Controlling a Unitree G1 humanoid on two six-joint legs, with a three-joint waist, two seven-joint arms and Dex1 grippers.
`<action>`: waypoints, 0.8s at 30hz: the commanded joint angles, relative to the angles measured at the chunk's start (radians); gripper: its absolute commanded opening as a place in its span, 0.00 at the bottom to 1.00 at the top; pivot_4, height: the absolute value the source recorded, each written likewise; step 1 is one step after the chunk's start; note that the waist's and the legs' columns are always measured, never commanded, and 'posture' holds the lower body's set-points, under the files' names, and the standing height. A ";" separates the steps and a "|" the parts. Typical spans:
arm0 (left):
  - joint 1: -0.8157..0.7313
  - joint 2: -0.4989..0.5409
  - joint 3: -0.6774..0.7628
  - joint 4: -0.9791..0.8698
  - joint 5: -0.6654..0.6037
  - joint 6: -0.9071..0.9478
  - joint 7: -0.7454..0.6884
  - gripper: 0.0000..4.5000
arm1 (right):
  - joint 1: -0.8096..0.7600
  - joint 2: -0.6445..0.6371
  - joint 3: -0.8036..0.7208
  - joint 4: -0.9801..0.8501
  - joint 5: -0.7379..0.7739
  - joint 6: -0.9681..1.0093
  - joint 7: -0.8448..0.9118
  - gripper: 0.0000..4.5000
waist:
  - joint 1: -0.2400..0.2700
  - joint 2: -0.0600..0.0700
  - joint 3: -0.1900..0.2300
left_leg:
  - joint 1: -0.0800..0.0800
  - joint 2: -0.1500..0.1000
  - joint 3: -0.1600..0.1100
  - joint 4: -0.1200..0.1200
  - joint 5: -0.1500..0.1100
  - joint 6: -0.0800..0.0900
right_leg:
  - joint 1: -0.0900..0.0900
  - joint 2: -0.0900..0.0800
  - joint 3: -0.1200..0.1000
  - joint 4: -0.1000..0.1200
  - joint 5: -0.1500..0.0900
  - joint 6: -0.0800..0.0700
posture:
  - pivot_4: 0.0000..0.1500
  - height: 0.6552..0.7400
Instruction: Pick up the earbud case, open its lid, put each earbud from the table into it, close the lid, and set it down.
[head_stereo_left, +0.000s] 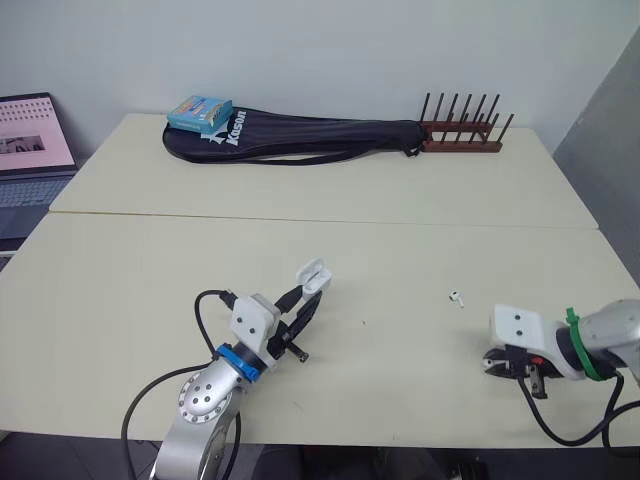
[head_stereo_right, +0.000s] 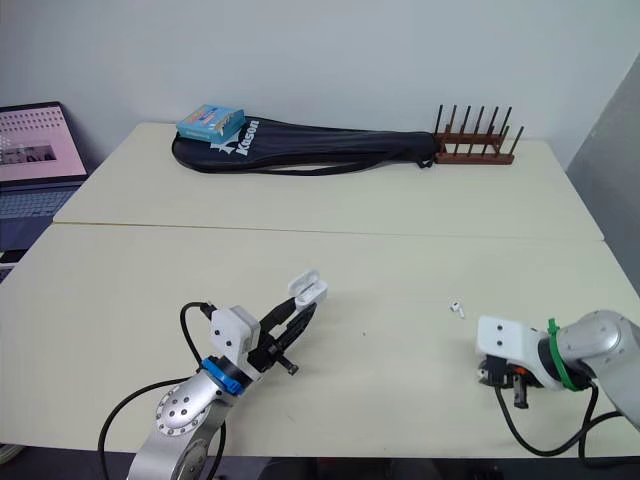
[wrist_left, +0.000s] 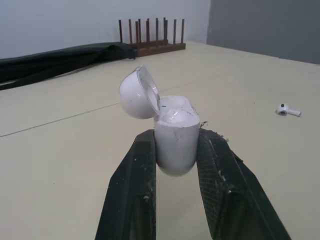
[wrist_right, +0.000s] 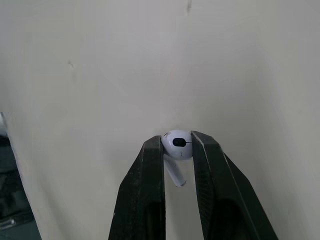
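Left pincer (head_stereo_left: 305, 300): clenched on the earbud case (wrist_left: 175, 132), one black finger on each side of its white body, held over the front half of the tabletop (head_stereo_left: 400, 200), left of the middle and well back from the front edge. Case lid (wrist_left: 136, 94): open, hinged back to one side, the interior exposed; whether anything lies inside cannot be told. Right pincer (wrist_right: 177, 139): closed on one white earbud (wrist_right: 178, 148), gripping its rounded head, the short stem projecting back between the fingers; positioned close over the tabletop near the front right corner, and whether the earbud touches the surface cannot be told. Second earbud (head_stereo_left: 457, 298): white, lying loose on the tabletop in the front half, right of the middle, between the two pincers and nearer the right one, well apart from the case. Tabletop: pale cream, with a seam running from the left edge to the right edge across its middle. Racket bag (head_stereo_left: 300, 135): black with white lettering, lying lengthwise along the back edge. Blue box (head_stereo_left: 200, 112): resting on the bag's wide end, towards the back left corner. Wooden peg rack (head_stereo_left: 460, 135): reddish base with dark upright pegs, at the back edge towards the right, touching the bag's narrow end. Laptop (head_stereo_left: 30, 150): open, screen lit, standing beyond the left edge.
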 joint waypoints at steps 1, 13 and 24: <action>-0.032 -0.011 -0.011 -0.004 -0.013 -0.032 -0.015 0.17 | -0.125 0.064 -0.061 0.011 0.105 0.023 0.007 0.09 | -0.001 0.000 0.000 | 0.000 0.000 0.000 0.000 0.000 0.000 | 0.000 0.000 0.000 0.000 0.000 0.000 | 1.00 0.85; -0.138 -0.056 -0.036 0.052 -0.010 -0.050 -0.020 0.17 | -0.399 0.742 -0.132 -0.065 0.461 0.238 -0.475 0.09 | 0.002 0.000 0.000 | -0.012 0.001 -0.008 0.000 0.000 0.000 | -0.007 0.000 -0.006 0.002 0.000 0.000 | 1.00 0.85; -0.190 -0.085 -0.041 0.064 -0.012 -0.045 -0.010 0.17 | -0.296 0.973 0.031 -0.015 0.359 0.006 -0.581 0.09 | 0.003 0.001 -0.001 | -0.014 0.000 -0.008 0.002 0.001 -0.001 | -0.014 -0.001 -0.008 0.012 0.000 0.000 | 1.00 0.85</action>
